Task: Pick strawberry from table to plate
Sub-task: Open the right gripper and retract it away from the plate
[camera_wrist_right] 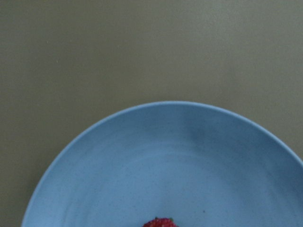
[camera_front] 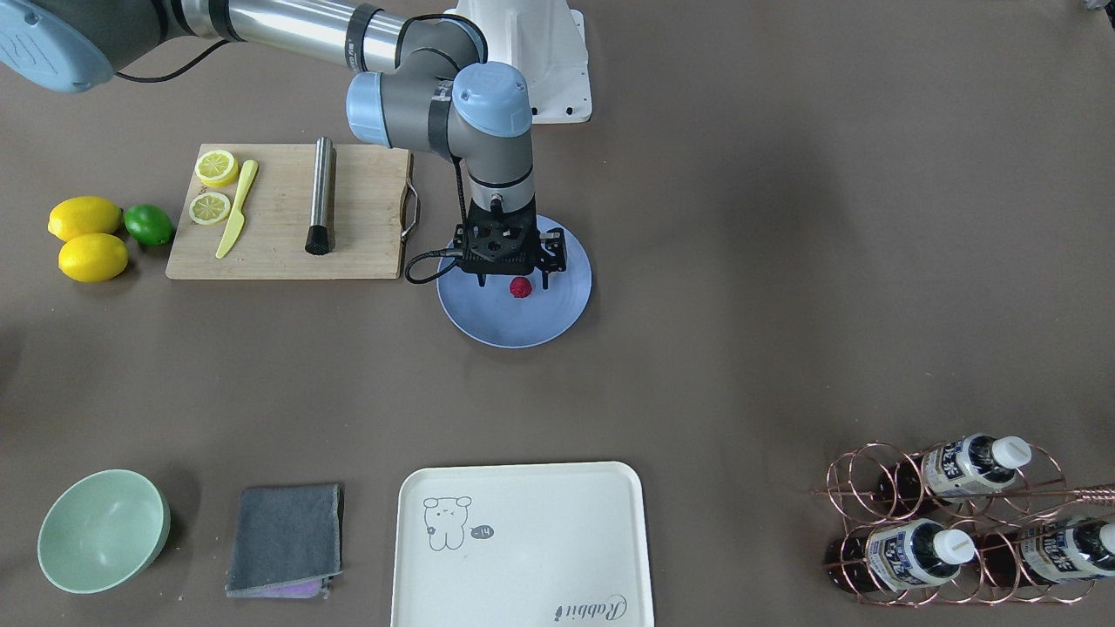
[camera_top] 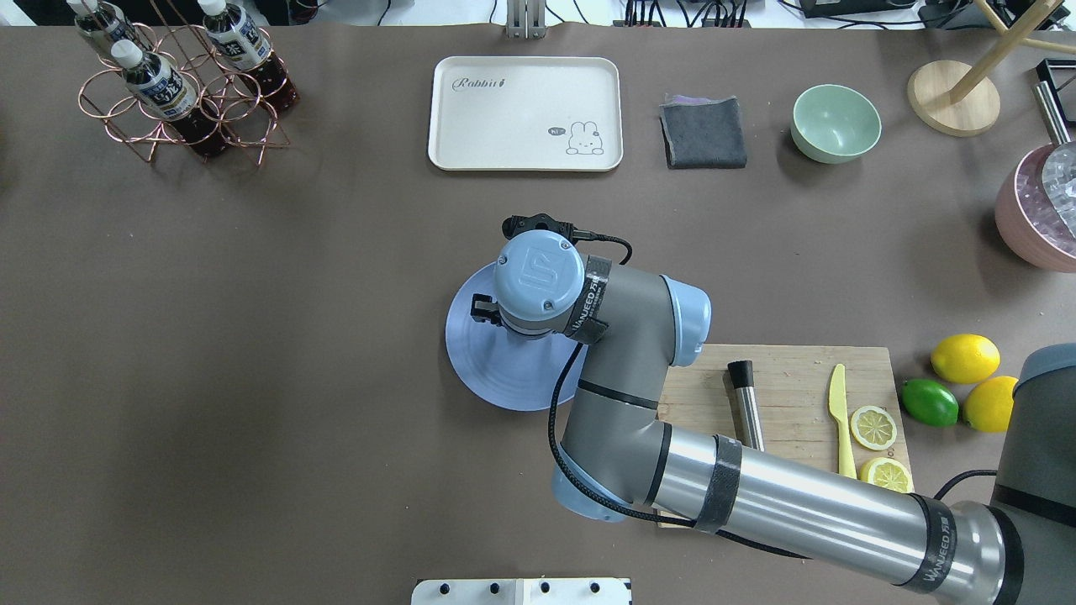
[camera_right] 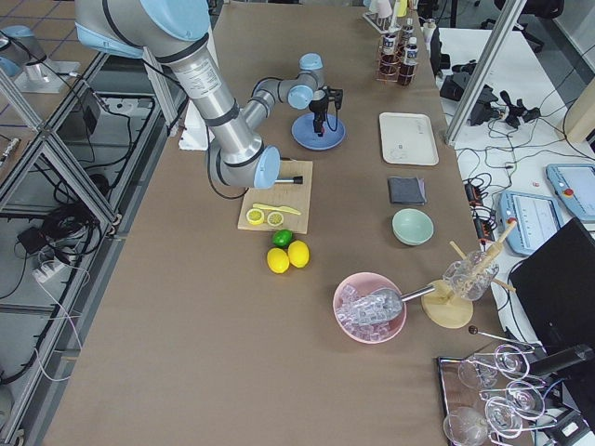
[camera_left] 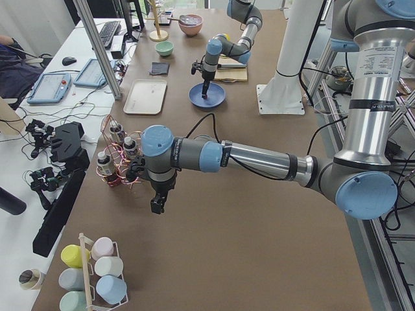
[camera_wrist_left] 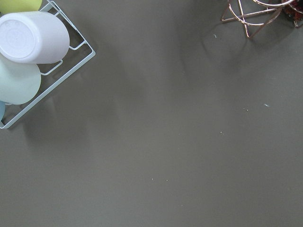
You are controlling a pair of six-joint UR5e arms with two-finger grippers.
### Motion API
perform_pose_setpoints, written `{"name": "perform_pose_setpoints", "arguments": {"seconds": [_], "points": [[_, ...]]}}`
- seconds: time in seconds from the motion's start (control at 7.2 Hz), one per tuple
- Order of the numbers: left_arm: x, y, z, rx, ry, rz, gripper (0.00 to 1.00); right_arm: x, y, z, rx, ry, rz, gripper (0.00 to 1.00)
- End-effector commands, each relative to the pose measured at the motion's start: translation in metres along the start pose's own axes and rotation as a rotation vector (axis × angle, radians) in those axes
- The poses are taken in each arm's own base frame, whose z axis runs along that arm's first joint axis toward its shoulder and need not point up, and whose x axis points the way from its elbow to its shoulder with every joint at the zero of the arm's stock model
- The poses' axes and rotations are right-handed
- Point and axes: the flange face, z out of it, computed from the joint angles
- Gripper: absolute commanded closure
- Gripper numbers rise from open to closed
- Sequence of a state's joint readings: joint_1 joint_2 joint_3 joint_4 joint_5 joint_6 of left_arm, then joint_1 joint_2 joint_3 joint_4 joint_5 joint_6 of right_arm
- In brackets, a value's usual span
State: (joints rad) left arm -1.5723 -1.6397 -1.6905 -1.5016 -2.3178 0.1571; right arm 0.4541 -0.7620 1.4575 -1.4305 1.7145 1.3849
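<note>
One relation to watch: the strawberry (camera_front: 520, 287) sits straight under the right gripper (camera_front: 514, 280), between its two fingers (camera_front: 481, 279), a bit nearer the finger on the front view's right. The jaws stand spread wider than the berry and I see no contact with it, so call this claw released, nothing in it. The berry lies on the plate (camera_front: 523, 326), close to the middle. The right wrist view agrees: blue plate fills the lower half of the frame, and just a red sliver of berry shows at the bottom edge. The berry is roundish, so there's no long axis for you to line up on. The right arm is the near one by far. The left gripper (camera_left: 157, 204) hangs over bare table (camera_front: 784, 261) well apart from the plate, and its wrist view shows only table plus the corners of a cup rack (camera_wrist_left: 52, 61) and a wire rack (camera_wrist_left: 255, 19). You can't tell whether that one is spread or clenched, since only the left side view catches it. My read is that the placing looks done, and the next move needs a straight lift. A sideways pull could sweep a finger into the berry and roll it toward the rim.
</note>
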Motion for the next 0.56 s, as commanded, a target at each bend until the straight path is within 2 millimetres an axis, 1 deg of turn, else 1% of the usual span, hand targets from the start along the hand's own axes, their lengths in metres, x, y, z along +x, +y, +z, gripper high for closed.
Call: {"name": "perform_pose_setpoints", "arguments": {"seconds": [0.0,0.14,0.28,0.42], "points": [[-0.004,0.002,-0.004,0.006,0.007,-0.011,0.02,0.027,-0.065,-0.030,-0.023,-0.021,-0.024,0.00],[-0.005,0.004,-0.003,0.004,0.015,-0.016,0.02,0.059,-0.095,-0.035,-0.042,-0.011,-0.050,0.00],[-0.014,0.013,0.008,-0.025,0.015,-0.045,0.02,0.097,-0.121,-0.052,-0.057,0.001,-0.078,0.00],[-0.021,0.016,0.020,-0.043,0.041,-0.064,0.02,0.147,-0.146,-0.079,-0.084,0.021,-0.100,0.00]]}}
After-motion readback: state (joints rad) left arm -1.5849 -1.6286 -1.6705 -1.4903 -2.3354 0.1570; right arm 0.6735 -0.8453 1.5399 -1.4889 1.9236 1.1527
